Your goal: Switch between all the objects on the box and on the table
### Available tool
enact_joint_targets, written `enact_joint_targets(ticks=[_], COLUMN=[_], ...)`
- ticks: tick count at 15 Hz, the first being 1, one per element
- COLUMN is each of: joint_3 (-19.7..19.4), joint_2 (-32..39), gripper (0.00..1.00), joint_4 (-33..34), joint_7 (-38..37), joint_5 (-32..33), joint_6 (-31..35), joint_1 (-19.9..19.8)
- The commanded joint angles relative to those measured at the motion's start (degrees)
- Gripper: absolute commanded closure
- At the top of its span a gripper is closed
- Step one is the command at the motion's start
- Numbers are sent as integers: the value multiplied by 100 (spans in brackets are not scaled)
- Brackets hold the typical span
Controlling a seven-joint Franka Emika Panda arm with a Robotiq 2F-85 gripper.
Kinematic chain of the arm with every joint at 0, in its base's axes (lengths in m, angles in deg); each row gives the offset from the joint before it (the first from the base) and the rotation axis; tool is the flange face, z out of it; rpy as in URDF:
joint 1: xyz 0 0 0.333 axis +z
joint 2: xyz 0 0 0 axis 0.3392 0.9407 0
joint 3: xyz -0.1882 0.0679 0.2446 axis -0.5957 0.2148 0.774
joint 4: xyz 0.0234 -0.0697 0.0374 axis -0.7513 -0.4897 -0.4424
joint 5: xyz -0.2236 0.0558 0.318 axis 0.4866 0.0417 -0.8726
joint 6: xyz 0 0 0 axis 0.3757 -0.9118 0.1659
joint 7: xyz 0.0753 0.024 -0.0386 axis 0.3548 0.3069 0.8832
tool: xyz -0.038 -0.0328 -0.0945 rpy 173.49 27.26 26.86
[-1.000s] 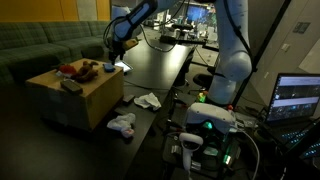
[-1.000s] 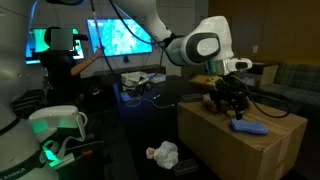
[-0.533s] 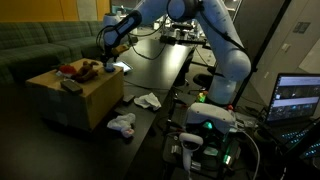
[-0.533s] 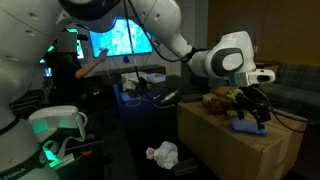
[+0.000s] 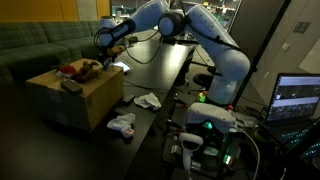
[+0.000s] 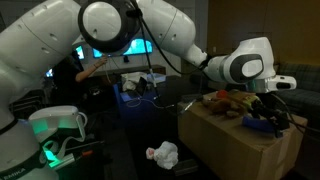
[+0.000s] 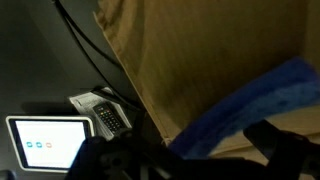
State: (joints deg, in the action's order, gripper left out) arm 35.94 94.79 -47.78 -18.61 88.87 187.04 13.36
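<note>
Reaching over the box [image 5: 90, 100], the claw [image 6: 272, 110] hangs wide open, holding nothing; the blue piece [image 6: 258, 124] lies on the box top just under it; next it likely needs to go down, pinch that piece and carry it to the bench [image 5: 160, 65] beside the box.

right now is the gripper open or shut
Open: in the wrist view the gripper has its dark fingers spread wide, nothing clamped between them; the blue thing lies free on the box.
</note>
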Motion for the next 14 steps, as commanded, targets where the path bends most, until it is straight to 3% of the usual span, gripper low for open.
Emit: enact_joint_targets(ticks=[1, 2, 3, 5, 8, 12, 14], joint_3=[102, 154, 220, 312, 396, 465, 505], joint_2=[802, 938, 1044, 1235, 1428, 1404, 1307], gripper=[0, 5, 27, 32, 56, 85, 92], joint_4=[1347, 1581, 1810, 2253, 2805, 3037, 2965], joint_7=[0, 44, 99, 144, 216, 343, 450], joint_5=[-231, -289, -340, -395, -382, -350, -280], joint_6=[-587, -717, -872, -1172, -1595, -1864, -1935], joint_1=[-170, -210, -244, -280, -281, -272, -266])
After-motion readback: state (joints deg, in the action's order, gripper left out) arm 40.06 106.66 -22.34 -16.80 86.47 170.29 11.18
